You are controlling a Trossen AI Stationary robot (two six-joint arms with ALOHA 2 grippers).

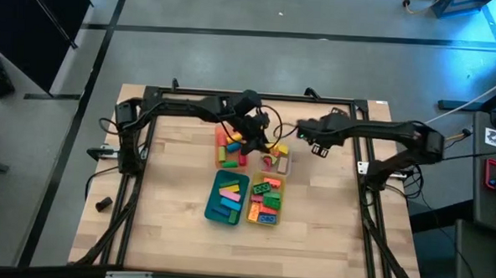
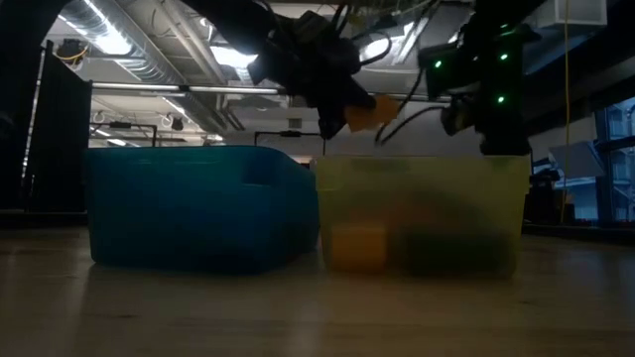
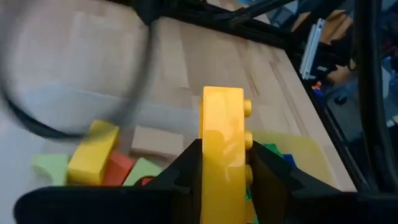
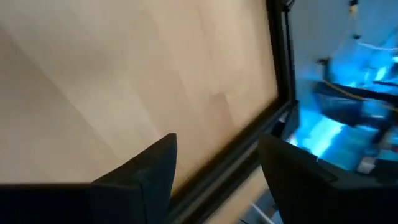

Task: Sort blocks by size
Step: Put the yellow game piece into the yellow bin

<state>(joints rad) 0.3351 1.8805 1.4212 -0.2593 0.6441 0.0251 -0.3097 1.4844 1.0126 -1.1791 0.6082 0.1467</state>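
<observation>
My left gripper (image 1: 263, 142) is shut on a long yellow block (image 3: 222, 124) and holds it in the air over the far middle of the table, above a clear tray (image 1: 275, 162) of loose blocks. From the low view the block (image 2: 362, 112) shows above the trays. Other blocks lie in the orange tray (image 1: 228, 146), the teal tray (image 1: 229, 198) and the yellow tray (image 1: 266, 200). My right gripper (image 1: 317, 147) hangs open to the right of the clear tray; in its own view (image 4: 217, 155) only bare wood and the frame rail lie between its fingers. My left gripper pinches the yellow block between its two fingers at the block's near end (image 3: 221, 180), one finger (image 3: 270, 171) on the studded side, the other (image 3: 183, 168) on the opposite side. The block runs along the fingers and sticks out past their tips. It is lifted clear.
A black frame (image 1: 250, 97) runs round the wooden table (image 1: 169, 211). The teal tray (image 2: 198, 208) and yellow tray (image 2: 427, 213) stand side by side at the table's middle. Bare wood lies toward the near edge and on both sides.
</observation>
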